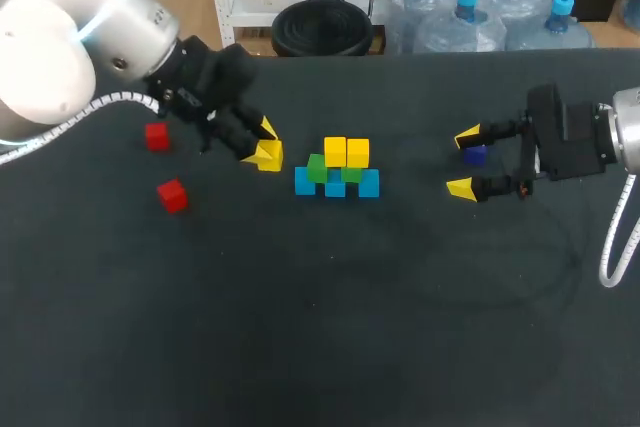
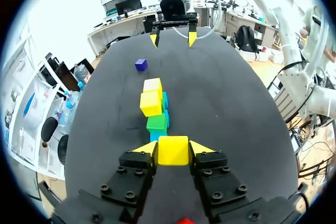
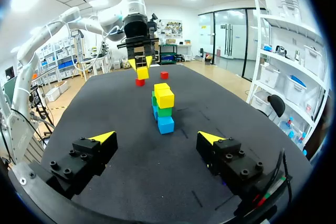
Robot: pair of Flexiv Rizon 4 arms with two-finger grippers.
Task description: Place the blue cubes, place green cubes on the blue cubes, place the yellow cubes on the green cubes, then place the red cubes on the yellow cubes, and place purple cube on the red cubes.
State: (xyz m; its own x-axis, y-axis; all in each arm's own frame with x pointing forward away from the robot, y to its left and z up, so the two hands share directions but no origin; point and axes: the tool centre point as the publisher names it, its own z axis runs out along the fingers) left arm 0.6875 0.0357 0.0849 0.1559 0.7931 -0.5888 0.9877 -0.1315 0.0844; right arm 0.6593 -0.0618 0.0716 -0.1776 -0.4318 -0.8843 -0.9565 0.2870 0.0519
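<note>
At mid-table stands a stack: blue cubes [image 1: 335, 187] at the bottom, green cubes [image 1: 318, 169] on them and two yellow cubes [image 1: 346, 152] on top. My left gripper [image 1: 264, 143] hovers just left of the stack, shut on a third yellow cube [image 2: 173, 150]. Two red cubes [image 1: 156, 136] [image 1: 172, 195] lie on the table to the left, under my left arm. The purple cube [image 1: 475, 155] rests on the table at the right. My right gripper [image 1: 464, 162] stands open over it with nothing between its fingers; the purple cube is hidden in the right wrist view.
The table is a black mat [image 1: 320, 327] with free room across its whole near half. Between the stack and my right gripper lies a bare gap.
</note>
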